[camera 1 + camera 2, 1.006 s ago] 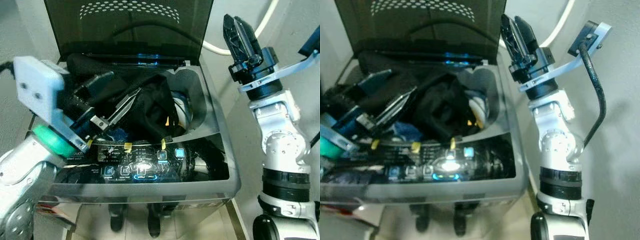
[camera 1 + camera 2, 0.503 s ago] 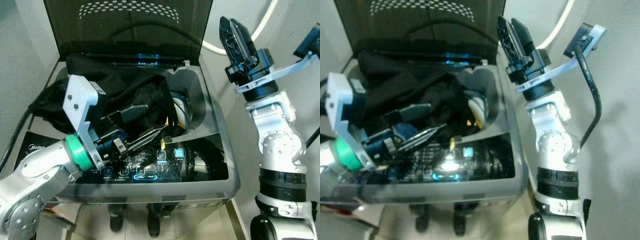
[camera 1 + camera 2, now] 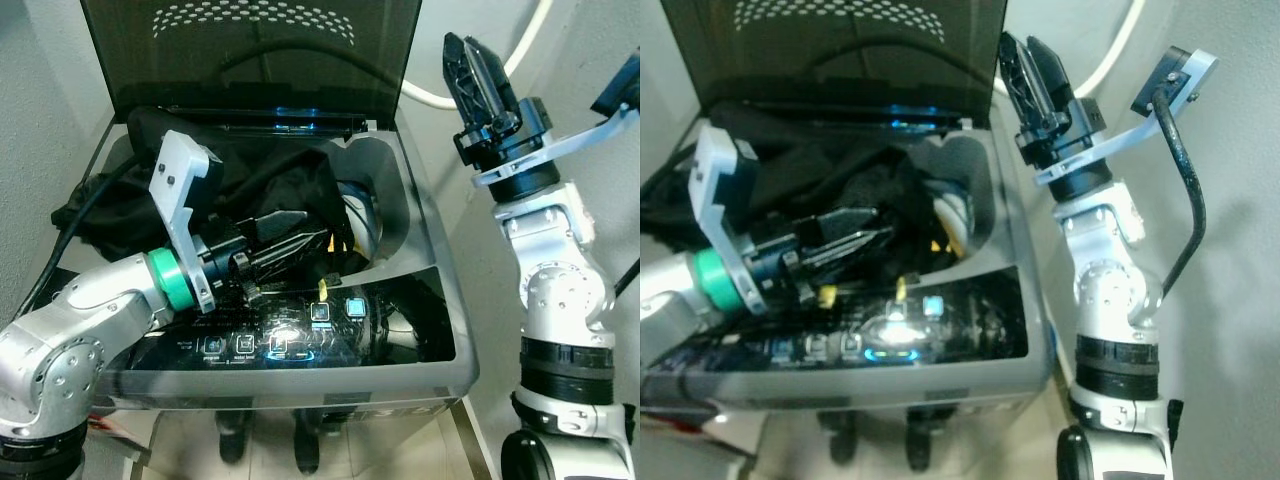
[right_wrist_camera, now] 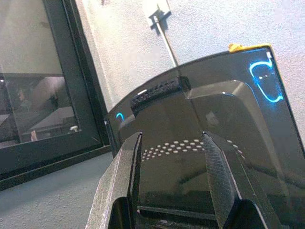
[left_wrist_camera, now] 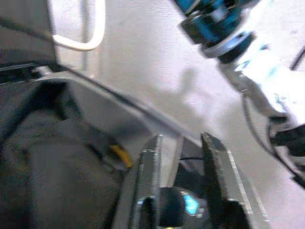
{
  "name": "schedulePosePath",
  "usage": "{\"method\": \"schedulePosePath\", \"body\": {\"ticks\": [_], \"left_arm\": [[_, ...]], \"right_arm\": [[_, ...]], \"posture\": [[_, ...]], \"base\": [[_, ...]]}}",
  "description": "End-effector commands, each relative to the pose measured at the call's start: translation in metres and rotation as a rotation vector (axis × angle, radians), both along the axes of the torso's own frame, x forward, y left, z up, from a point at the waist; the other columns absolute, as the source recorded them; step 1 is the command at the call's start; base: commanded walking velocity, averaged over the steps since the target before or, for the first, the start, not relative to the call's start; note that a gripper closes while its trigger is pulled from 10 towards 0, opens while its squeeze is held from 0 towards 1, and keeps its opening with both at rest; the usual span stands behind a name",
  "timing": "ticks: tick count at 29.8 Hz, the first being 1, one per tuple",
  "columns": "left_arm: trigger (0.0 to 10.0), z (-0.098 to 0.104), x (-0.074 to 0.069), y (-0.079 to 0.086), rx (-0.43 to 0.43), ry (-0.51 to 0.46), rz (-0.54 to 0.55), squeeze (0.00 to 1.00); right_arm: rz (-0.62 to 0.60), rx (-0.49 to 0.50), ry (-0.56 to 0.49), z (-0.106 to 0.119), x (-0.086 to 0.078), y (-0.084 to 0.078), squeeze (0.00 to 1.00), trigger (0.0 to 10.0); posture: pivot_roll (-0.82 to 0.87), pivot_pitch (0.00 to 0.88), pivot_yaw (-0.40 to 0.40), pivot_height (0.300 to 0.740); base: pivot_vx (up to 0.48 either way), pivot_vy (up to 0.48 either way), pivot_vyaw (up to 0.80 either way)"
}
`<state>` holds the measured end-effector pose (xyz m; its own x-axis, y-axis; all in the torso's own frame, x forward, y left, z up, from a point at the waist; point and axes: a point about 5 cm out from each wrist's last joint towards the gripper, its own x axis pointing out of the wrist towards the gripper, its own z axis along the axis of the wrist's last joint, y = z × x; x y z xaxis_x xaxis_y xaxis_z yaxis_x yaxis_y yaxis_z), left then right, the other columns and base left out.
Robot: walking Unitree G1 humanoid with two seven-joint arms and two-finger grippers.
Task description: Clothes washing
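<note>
Looking down from the head views, you see the grey top-loading washing machine [image 3: 440, 330] with its dark tinted lid [image 3: 250, 50] raised, and black clothes [image 3: 290, 195] heaped in the drum opening and spilling over its left rim; your left tool [image 3: 305, 232] lies over the lit control panel [image 3: 285, 335], fingertips just beside the heap, fingers narrowly apart, gripping nothing; your right tool [image 3: 468, 62] is raised beside the lid, well apart from the clothes; its wrist view adds the lid's perforated face between moderately spread, empty fingers [image 4: 125, 176]; the left wrist view is blurred.
</note>
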<state>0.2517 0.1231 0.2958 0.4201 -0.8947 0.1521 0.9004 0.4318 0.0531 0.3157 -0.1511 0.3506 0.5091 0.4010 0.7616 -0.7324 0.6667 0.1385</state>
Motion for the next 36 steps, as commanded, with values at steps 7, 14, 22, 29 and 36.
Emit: {"method": "schedulePosePath", "body": {"ticks": [7, 14, 22, 29, 36], "left_arm": [[10.0, -0.024, 0.0, -0.004, 0.094, 0.181, -0.045, 0.0], [10.0, -0.025, 0.039, -0.001, 0.081, 0.312, 0.17, 0.0], [10.0, -0.015, 0.092, 0.033, 0.088, 0.295, 0.563, 0.0], [10.0, -0.004, 0.127, 0.088, 0.19, 0.088, 0.99, 0.0], [10.0, -0.006, 0.134, 0.131, 0.304, -0.031, 1.242, 0.0]], "right_arm": [[-0.01, 0.005, -0.01, 0.0, -0.002, -0.002, 0.0, 10.0], [-0.007, 0.009, -0.005, -0.002, 0.0, 0.0, 0.0, 10.0], [-0.01, 0.013, -0.009, 0.0, -0.002, 0.0, 0.0, 10.0], [-0.016, 0.015, -0.015, 0.001, -0.004, -0.001, 0.0, 10.0], [-0.032, 0.013, -0.016, 0.001, -0.008, -0.004, 0.0, 10.0]], "posture": [[0.13, 0.122, 0.008, 0.74], [0.13, 0.122, 0.011, 0.74], [0.12, 0.122, 0.016, 0.74], [0.1, 0.131, 0.021, 0.74], [0.08, 0.138, 0.026, 0.74]], "base": [[0.0, 0.0, 0.0], [0.0, 0.0, 0.0], [0.0, 0.0, 0.0], [0.0, 0.0, 0.0], [0.0, 0.0, 0.0]]}}
